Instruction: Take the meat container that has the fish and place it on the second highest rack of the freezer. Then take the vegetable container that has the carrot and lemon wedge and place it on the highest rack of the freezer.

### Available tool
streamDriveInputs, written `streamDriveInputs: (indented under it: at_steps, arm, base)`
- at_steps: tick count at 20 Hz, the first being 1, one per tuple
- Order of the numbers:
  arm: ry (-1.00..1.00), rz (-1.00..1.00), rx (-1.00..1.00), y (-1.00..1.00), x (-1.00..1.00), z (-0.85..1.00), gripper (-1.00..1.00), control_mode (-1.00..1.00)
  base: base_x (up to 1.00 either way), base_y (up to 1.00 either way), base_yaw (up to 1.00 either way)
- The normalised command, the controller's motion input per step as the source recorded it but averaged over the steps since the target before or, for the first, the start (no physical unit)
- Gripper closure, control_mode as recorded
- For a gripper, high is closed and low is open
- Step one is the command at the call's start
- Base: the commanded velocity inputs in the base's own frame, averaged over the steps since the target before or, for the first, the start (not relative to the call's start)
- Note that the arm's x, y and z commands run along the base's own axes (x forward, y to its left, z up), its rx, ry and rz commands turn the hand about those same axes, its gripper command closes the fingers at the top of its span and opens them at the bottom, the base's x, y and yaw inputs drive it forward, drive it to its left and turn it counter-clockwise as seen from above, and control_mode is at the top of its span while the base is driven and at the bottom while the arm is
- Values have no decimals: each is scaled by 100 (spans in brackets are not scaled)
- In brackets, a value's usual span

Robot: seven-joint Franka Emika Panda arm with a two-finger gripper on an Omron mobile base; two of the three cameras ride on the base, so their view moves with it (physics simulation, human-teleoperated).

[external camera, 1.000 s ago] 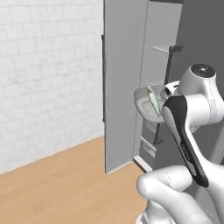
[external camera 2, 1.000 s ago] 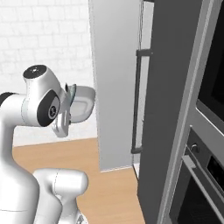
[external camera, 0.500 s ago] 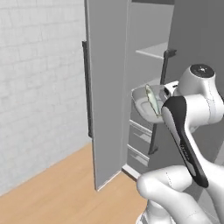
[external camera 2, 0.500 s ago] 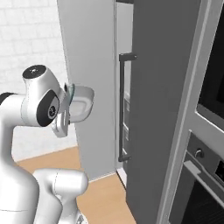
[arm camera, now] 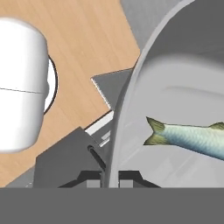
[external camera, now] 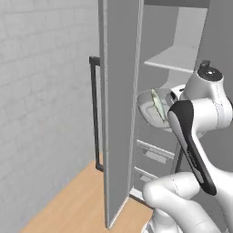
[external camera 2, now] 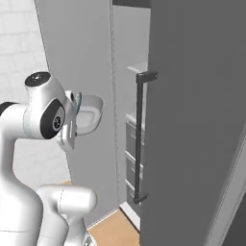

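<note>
A white robot arm holds the meat container (external camera: 150,107), a shallow grey tub, up in the air in front of the open freezer (external camera: 173,59); the gripper (arm camera: 110,177) has its two fingers pressed together on the tub's thick rim, at about 6 o'clock in the hand view. From there the tub spreads up and away toward 1 o'clock, with the fish (arm camera: 188,136) lying inside it at roughly 3 o'clock, tail toward the fingers. In the left base view the tub hangs just below a pale freezer shelf (external camera: 175,58), at 10 o'clock from the arm's wrist, beside the open door (external camera: 119,104).
</note>
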Motion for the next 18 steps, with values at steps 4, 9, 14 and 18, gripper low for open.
streamDriveInputs:
  at_steps: [4, 9, 14, 18]
  arm:
    - [0, 0, 0, 0, 0, 0, 100, 100]
    - [0, 0, 0, 0, 0, 0, 100, 100]
    - [0, 0, 0, 0, 0, 0, 100, 100]
    - [0, 0, 0, 0, 0, 0, 100, 100]
  base:
    - [54, 52, -49]
    - [54, 31, -56]
    - [39, -10, -20]
    - [72, 0, -20]
